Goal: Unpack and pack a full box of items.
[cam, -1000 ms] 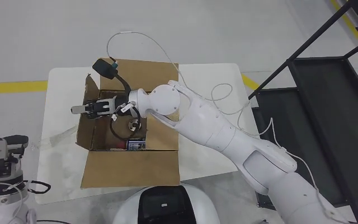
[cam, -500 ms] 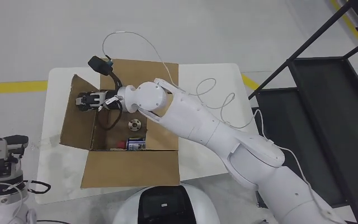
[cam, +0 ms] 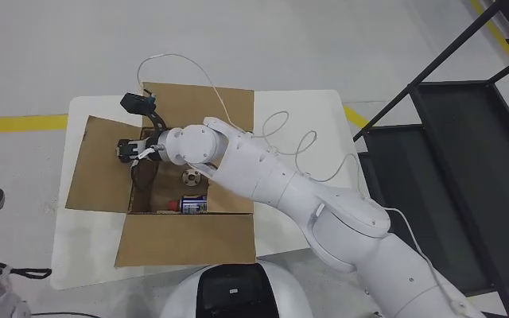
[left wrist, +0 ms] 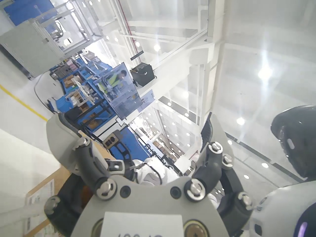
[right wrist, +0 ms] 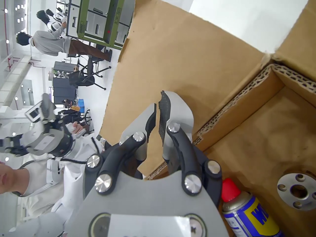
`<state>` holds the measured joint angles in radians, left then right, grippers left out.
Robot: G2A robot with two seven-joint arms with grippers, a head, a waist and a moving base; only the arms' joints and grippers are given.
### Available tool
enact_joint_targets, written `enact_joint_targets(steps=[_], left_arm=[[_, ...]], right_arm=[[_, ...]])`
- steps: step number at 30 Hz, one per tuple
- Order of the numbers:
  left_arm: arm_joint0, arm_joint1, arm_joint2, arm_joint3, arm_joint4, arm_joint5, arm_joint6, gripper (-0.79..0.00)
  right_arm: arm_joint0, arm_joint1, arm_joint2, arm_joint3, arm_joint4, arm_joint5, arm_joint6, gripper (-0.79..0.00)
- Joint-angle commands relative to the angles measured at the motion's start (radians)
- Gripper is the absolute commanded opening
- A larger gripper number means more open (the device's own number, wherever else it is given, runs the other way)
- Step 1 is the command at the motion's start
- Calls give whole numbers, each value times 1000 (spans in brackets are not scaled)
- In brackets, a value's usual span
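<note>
Box (cam: 188, 238): open cardboard carton standing on a white table (cam: 306, 111), with its flaps folded outward.
Flap (cam: 95, 167): the box's left flap, spread out over the left part of the table (inner face up).
Can (cam: 191, 205): blue spray can with a red cap, lying on its side on the box floor against the wall nearest the robot.
Flange (cam: 191, 176): round metal disc with a centre bore and bolt holes, flat on the box floor near the can and not touching it.
Right gripper (cam: 126, 149): over the box's left wall, where the flap joins it; the jaws are almost together with a thin slit between the pads, and nothing is held.
Left gripper (left wrist: 134, 124): away from the box, aimed up at the ceiling; the jaws are spread wide with nothing between them.
</note>
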<state>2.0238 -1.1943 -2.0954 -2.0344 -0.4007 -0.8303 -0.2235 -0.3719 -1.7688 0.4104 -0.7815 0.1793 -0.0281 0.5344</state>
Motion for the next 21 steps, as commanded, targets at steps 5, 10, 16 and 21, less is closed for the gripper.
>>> enact_joint_targets(steps=[5, 10, 16, 21], left_arm=[[-32, 7, 40, 13, -64, 113, -116, 0], [-106, 7, 126, 93, -80, 209, -143, 0], [-169, 5, 187, 182, -50, 253, -165, 0], [-197, 4, 204, 212, 33, 280, -146, 0]], right_arm=[[2, -22, 18, 48, -13, -5, -10, -785], [0, -28, 43, 77, -20, -18, -4, -785], [-6, -20, 90, 84, -27, -42, 3, -785], [-17, 4, 138, 57, -63, -47, 11, -785]])
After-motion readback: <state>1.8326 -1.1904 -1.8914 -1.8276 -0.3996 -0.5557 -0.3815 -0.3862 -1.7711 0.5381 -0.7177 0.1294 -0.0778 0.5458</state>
